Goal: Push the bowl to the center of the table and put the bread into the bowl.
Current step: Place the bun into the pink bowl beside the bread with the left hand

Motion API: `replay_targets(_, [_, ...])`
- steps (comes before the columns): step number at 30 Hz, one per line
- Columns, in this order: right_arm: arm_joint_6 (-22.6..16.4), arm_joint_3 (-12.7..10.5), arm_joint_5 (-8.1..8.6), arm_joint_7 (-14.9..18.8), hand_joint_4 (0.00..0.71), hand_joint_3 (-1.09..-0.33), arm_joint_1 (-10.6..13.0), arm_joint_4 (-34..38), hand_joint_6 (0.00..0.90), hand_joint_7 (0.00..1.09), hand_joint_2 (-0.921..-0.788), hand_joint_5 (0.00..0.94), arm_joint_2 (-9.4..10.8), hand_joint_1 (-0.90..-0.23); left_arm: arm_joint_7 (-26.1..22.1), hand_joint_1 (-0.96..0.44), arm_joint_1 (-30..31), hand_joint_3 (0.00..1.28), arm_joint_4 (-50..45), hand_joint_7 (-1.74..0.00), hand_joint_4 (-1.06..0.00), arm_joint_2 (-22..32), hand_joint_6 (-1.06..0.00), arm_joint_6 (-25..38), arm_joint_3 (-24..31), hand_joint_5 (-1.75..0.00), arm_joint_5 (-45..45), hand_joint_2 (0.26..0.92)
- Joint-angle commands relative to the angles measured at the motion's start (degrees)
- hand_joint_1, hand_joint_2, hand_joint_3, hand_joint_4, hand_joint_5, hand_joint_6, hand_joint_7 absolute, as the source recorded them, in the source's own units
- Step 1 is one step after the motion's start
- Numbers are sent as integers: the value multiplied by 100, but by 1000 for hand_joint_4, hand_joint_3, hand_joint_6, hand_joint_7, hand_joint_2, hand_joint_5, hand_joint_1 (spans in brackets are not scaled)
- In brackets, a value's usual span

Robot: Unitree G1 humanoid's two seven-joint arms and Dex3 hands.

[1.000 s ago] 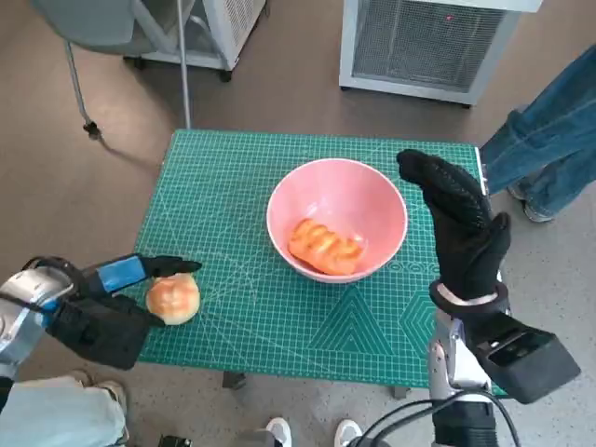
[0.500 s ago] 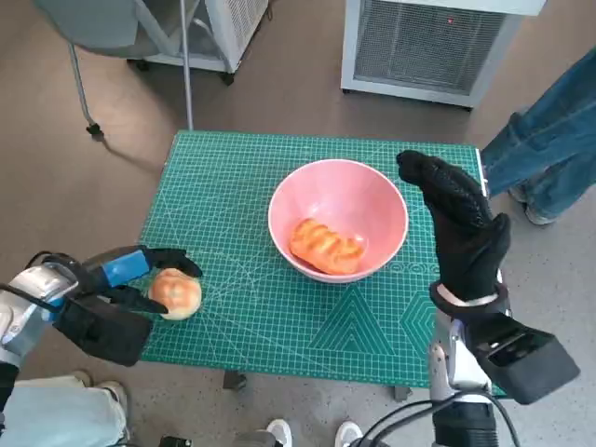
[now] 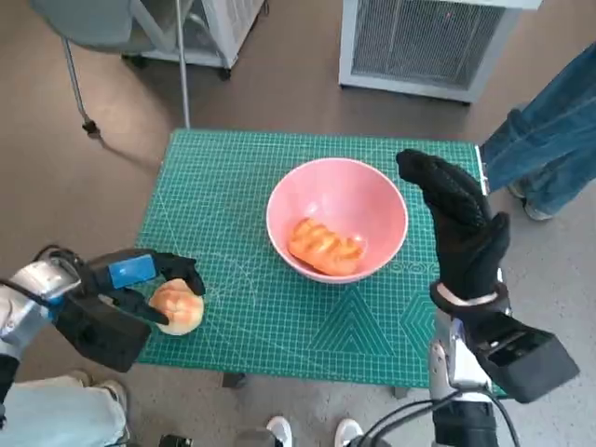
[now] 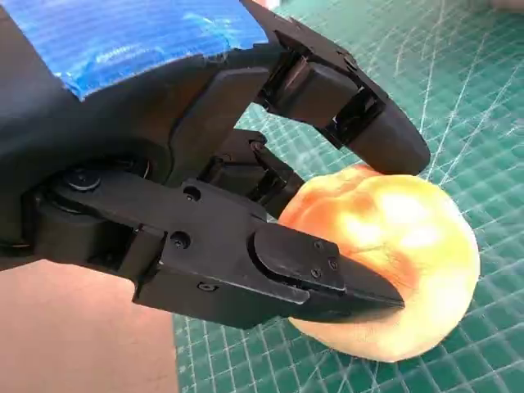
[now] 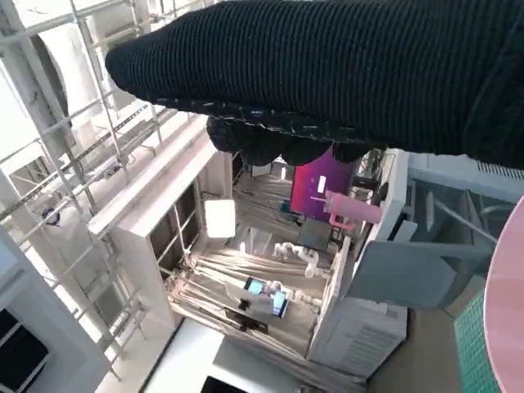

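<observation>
I am on the bread step. The bowl [image 3: 337, 219] sits near the middle of the green worktop [image 3: 233, 177], a little to my right, so I judge the push is done or almost done. My left hand [image 3: 116, 296] is at the near left corner of the worktop, and its fingers [image 4: 360, 115] are closed round the bun [image 3: 177, 305]. In the left wrist view one finger lies over the top of the bun and another lies across its near side, so I think I have it, but it sits low on the mat and I cannot tell if it is off it.

My right hand [image 3: 461, 223] stands upright just beside the bowl's right side. Its fingers are straight and hold nothing.

Next I think I must lift the bun, carry it right across the mat and let it go over the bowl. The grip should be soft, as a bun can squash.

I count one bowl, and two breads: the round bun in my hand and one long roll [image 3: 326, 245] lying in the bowl
</observation>
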Motion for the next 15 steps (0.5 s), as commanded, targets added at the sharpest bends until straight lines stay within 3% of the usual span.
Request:
replay_targets(1, [65,-9,-23,-39,232,-807,88,76,-1,661,-921,21,6,-638,-207,0,-432,69,-155,-1190,-661,15,-651,4,262,-1149,-414,920])
replay_targets(15, [57,-24,3,-13,231,-809,82,80,-1,660,-921,22,-10,-632,-532,1,-1480,48,-670,-1068,-661,-169,-700,426,699,-1220,-890,920])
